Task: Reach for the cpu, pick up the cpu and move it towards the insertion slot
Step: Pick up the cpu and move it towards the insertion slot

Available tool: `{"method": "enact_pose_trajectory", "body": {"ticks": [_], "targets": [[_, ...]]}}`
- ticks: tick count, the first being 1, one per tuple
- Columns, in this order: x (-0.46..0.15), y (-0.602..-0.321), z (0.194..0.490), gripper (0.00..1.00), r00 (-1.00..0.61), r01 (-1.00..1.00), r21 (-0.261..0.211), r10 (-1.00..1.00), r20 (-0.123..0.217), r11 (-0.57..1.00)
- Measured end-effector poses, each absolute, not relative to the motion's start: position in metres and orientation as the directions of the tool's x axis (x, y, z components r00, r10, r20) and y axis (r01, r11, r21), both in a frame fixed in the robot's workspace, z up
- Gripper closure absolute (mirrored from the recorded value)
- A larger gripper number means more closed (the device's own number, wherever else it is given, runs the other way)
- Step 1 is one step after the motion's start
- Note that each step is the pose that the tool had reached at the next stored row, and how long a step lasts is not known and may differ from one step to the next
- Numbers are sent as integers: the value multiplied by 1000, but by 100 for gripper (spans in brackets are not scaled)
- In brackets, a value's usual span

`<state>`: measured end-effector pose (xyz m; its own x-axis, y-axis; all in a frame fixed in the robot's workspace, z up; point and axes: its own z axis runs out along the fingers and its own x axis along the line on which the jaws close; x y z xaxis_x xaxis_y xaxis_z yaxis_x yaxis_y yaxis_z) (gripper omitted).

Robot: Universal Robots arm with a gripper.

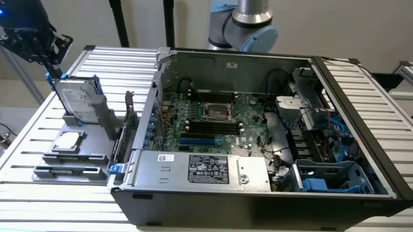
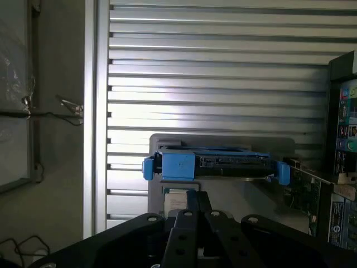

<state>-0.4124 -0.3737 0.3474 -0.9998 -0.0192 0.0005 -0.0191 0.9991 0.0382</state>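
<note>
The arm (image 1: pixel 244 26) is a typical Universal Robots build: a brushed silver-grey tube ringed by a black band, running into rounded joint housings (image 1: pixel 223 30) capped in pale blue. Its gripper (image 1: pixel 54 67) is matte black throughout – blocky, with angular brackets, and a small blue light (image 1: pixel 4 10) glows on the body above it. Seen from the wrist, 2 slim black fingers (image 2: pixel 187 223) with flat, hard-edged faces rise from a broad dark plate (image 2: pixel 111 240), where several round screw heads (image 2: pixel 152 219) catch the light.

I see my gripper (image 2: pixel 195 219) pinched closed. The cpu (image 2: pixel 177 199) peeks out just past its tips, near the blue-edged hard drive (image 2: pixel 215 166) on the ribbed table (image 2: pixel 212 67).
</note>
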Motion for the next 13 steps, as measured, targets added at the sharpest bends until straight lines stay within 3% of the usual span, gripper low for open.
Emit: {"method": "enact_pose_trajectory", "body": {"ticks": [13], "targets": [[-422,-393,347,89,-1000,-19,36,-19,1,999]]}}
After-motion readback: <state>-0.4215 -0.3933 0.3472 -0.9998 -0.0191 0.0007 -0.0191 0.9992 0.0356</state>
